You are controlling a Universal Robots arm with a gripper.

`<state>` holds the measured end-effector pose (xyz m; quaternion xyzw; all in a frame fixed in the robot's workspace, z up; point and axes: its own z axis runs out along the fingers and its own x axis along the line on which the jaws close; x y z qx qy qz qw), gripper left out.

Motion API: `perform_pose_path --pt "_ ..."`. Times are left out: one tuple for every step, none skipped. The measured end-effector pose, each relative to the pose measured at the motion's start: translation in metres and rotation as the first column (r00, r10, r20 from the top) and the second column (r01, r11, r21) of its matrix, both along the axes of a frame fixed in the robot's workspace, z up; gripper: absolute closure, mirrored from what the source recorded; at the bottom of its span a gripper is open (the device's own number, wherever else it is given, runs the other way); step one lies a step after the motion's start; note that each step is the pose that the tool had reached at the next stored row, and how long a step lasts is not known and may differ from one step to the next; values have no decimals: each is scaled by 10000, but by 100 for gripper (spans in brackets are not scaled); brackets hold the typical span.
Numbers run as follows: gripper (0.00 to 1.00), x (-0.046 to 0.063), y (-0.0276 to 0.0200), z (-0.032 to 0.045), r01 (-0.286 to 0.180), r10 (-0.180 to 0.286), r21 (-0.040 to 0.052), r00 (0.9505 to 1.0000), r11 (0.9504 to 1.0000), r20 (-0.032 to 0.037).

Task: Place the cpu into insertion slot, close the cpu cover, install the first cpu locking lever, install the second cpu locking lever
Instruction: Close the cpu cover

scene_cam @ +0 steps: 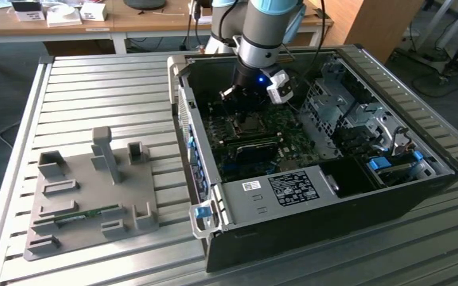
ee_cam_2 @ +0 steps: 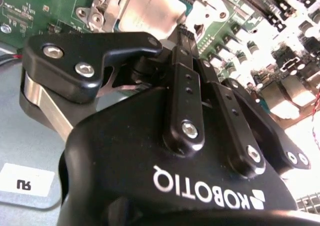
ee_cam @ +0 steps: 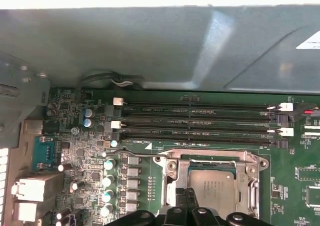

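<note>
**Item: gripper at the CPU socket inside an open computer case**

Location. A dark, open-sided computer case (scene_cam: 309, 220) is laid flat on a slatted metal table (scene_cam: 93, 89). A grey moulded fixture tray (scene_cam: 86, 196) is set on the table well apart from the case, toward the exterior view's left. A wooden desk (scene_cam: 133, 21) is seen behind.

Tool. A black two-fingered gripper (scene_cam: 245, 112) is carried on a silver and pale-blue arm (scene_cam: 265, 30) and is lowered into the case. In both wrist views the fingertips (ee_cam: 184, 198) are seen drawn together, with no gap to speak of. Nothing can be made out between them. The gripper (ee_cam_2: 182, 32) is held just above the near edge of the socket, and contact with it cannot be told.

Task objects. The small, flat, square, silver-grey cpu (ee_cam: 215, 186) is seated in the square, dark-framed insertion slot (scene_cam: 237, 123) of the green motherboard (ee_cam: 290, 161). The thin, silvery, hinged metal cpu cover (ee_cam: 210, 156) is laid flat over the slot, and the cpu (ee_cam_2: 150, 11) is framed by its square window. A thin silvery wire lever (ee_cam: 135, 155) is seen running along the board to a corner of the cpu cover (ee_cam_2: 102, 9). Whether it is latched cannot be told.

Adjacent. Four long black memory slots (ee_cam: 200, 121) are ranged just beside the cover, between it and the case wall.
</note>
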<state>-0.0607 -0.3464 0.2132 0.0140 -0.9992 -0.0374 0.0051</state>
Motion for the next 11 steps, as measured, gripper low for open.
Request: perform_pose_path --pt "89 -5 -1 -2 -22 22 13 10000 10000 20" --pt "89 -7 -5 -3 -49 49 20 10000 10000 38" --pt "89 -10 -12 -3 -74 74 25 10000 10000 55" --pt "89 -15 -21 -3 -92 91 24 9999 10000 70" --pt "89 -19 -33 -3 -105 105 25 9999 9999 86" --pt "89 -24 -47 -3 -117 117 24 9999 9999 99" --pt "89 -30 -58 -3 -126 126 24 9999 9999 111" --pt "89 -40 -63 -4 -134 133 24 9998 9999 124" --pt "89 -52 -64 -7 -137 137 24 9998 9999 138" --pt "89 -65 -63 -14 -138 138 26 9998 9999 154" --pt "89 -77 -63 -22 -140 140 25 9998 9999 174"
